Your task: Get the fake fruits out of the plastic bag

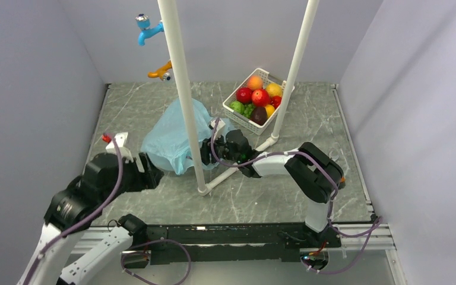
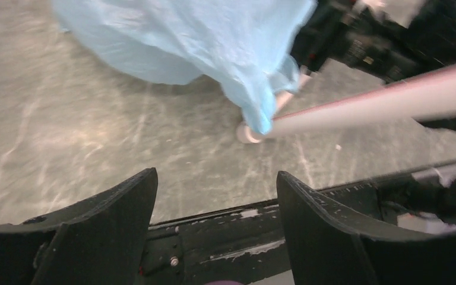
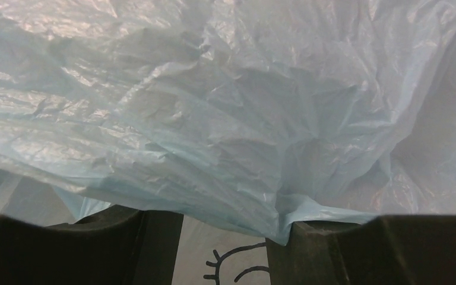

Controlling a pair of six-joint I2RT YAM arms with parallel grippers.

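Observation:
The light-blue plastic bag (image 1: 169,139) lies crumpled on the table left of centre, partly behind a white pole. No fake fruit shows in or through it. My right gripper (image 1: 205,151) is at the bag's right edge. In the right wrist view its fingers (image 3: 225,217) stand apart, the bag's film (image 3: 214,107) is draped over both tips, and a white panel with black printed lines (image 3: 225,261) shows between them. My left gripper (image 1: 154,175) is open and empty by the bag's near left corner. In the left wrist view it (image 2: 217,178) is above bare table, with the bag (image 2: 214,41) ahead.
A white slotted basket (image 1: 237,120) at the back right holds several red, orange, yellow, green and dark fruits. Two white poles (image 1: 184,89) rise from a frame on the table; one crosses the left wrist view (image 2: 380,104). Blue and orange taps hang on the back wall.

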